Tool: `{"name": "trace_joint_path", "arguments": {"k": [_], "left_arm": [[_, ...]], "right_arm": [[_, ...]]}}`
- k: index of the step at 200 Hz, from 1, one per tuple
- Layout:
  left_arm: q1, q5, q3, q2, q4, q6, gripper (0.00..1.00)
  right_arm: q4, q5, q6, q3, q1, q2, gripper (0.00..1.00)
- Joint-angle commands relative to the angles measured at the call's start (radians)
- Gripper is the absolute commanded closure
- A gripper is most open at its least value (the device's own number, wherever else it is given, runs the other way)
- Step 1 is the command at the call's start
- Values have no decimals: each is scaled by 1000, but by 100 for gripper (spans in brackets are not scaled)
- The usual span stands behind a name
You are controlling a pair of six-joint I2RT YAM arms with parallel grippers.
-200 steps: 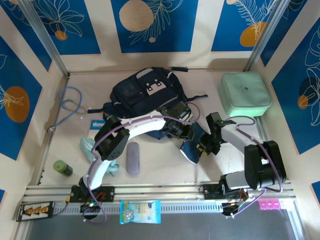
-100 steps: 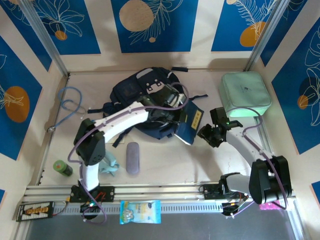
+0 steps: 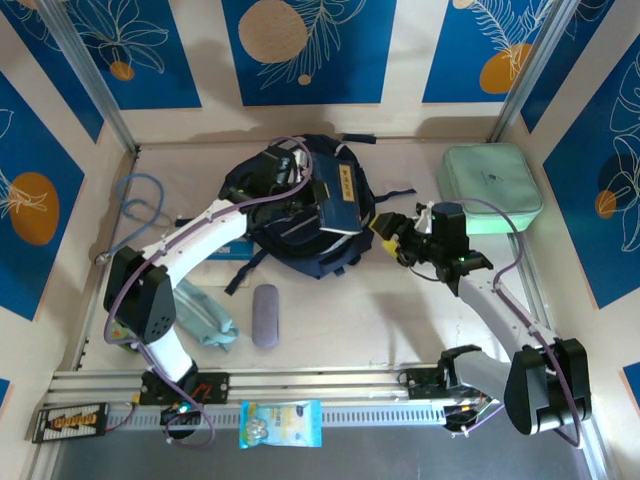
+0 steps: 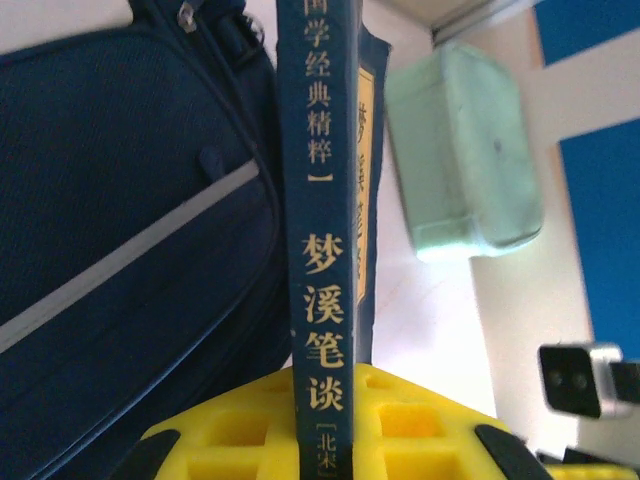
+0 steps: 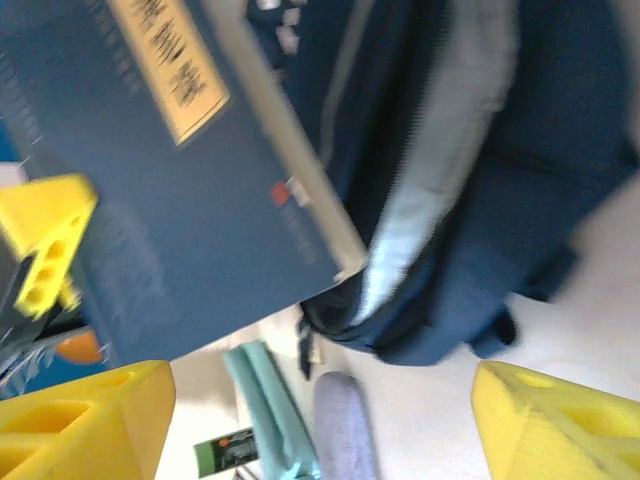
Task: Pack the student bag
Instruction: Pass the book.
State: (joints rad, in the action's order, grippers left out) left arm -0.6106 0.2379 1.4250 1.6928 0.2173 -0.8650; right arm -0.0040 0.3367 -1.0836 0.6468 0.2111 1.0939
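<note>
**Book held over the backpack, right gripper open beside it**

The student bag point(image 3: 300, 240), a dark navy backpack with a grey stripe, lies flat at the far middle of the table. The left gripper point(image 3: 314, 193) is reached out over it, its yellow fingers point(image 4: 410, 435) clamped tight on the spine of a dark blue book point(image 3: 340, 195) with gold Chinese lettering. The book sits above the bag's right half; whether it touches the fabric I cannot tell.

The right gripper point(image 3: 388, 232) is just right of the bag, between it and the mint green zip case point(image 3: 490, 188) at the far right. Its jaws are spread wide and hold nothing.

Near the bag, a greyish-purple pencil case point(image 3: 265, 315) lies on the table, with a pale teal item point(image 3: 210, 322) to its left.
</note>
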Motion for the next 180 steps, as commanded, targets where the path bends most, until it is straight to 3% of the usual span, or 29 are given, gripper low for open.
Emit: {"name": "trace_joint_path", "arguments": {"k": [1, 70, 120, 180], "left_arm": [[-2, -18, 2, -53, -215, -117, 100], [4, -109, -46, -63, -438, -314, 100], [2, -158, -113, -92, -567, -456, 100], [0, -178, -138, -108, -645, -494, 100]], "right_arm": [[296, 70, -205, -28, 20, -13, 17], [771, -32, -559, -3, 62, 169, 12], [878, -39, -621, 87, 99, 299, 13], [1051, -99, -712, 114, 132, 427, 35]]}}
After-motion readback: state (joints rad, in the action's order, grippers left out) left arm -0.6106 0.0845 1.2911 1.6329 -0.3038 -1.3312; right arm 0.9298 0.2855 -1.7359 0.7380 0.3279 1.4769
